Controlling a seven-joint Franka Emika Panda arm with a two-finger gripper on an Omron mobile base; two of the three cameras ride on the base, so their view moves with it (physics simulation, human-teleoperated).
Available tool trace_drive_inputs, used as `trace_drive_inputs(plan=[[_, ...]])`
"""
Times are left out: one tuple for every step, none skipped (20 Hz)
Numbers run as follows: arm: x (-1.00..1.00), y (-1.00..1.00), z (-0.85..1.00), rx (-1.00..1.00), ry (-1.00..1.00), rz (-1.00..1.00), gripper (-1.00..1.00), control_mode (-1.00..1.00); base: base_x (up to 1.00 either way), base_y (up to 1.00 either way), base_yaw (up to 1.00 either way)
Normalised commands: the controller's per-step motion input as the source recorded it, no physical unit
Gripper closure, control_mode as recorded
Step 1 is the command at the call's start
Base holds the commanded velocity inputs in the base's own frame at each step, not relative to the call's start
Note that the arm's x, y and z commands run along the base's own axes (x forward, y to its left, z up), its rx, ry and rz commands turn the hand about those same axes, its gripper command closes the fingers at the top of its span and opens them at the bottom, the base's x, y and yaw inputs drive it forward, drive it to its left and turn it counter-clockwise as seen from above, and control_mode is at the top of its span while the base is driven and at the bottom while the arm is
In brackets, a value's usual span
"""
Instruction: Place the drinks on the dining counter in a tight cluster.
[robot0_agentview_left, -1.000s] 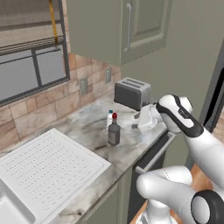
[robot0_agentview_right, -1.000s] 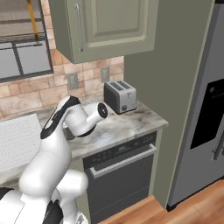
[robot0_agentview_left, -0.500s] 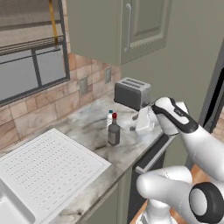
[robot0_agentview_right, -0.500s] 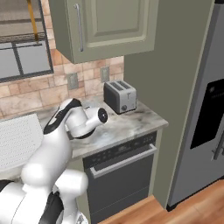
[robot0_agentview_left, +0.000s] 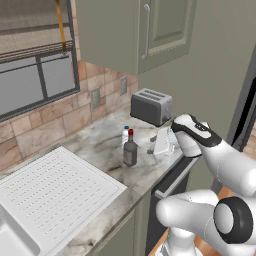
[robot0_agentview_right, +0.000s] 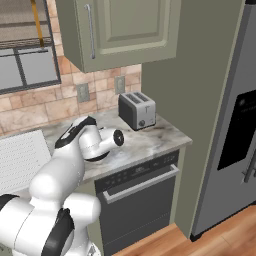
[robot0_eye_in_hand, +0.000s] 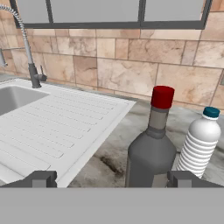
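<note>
Two bottles standing on the kitchen worktop, with the gripper open and empty in front of them.

The dark grey bottle with the red cap is standing upright on the marble worktop, with the small white bottle with the blue cap just beside it at its 3 o'clock in the hand view and slightly behind it. In the left base view the dark bottle is sitting just off the 2 o'clock edge of the white drainboard, with the toaster near it at 1 o'clock. The gripper is pointing level at the dark bottle, its fingertips spread fully apart, still short of the bottle, gripping nothing. The sink and its tap are lying at 9 to 10 o'clock in the hand view.
</note>
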Motion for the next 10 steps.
trace_drive_inputs(plan=[[0.09,0.0,-0.21,0.0,0.0,0.0,-1.0,-1.0,0.0,0.0,0.0],[0.07,0.0,-0.18,0.0,0.0,0.0,-1.0,-1.0,0.0,0.0,0.0],[0.08,0.0,-0.12,0.0,0.0,0.0,-1.0,-1.0,0.0,0.0,0.0],[0.12,0.0,-0.09,0.0,0.0,0.0,-1.0,-1.0,0.0,0.0,0.0],[0.16,0.0,-0.05,0.0,0.0,0.0,-1.0,-1.0,0.0,0.0,0.0],[0.18,0.0,-0.04,0.0,0.0,0.0,-1.0,-1.0,0.0,0.0,0.0],[0.23,0.0,-0.04,0.0,0.0,0.0,-1.0,-1.0,0.0,0.0,0.0],[0.26,0.02,-0.01,0.0,0.0,0.0,-1.0,-1.0,0.0,0.0,0.0],[0.27,0.04,-0.01,0.0,0.0,0.0,-1.0,-1.0,0.0,0.0,0.0],[0.29,0.05,-0.02,0.0,0.0,0.0,-1.0,-1.0,0.0,0.0,0.0]])
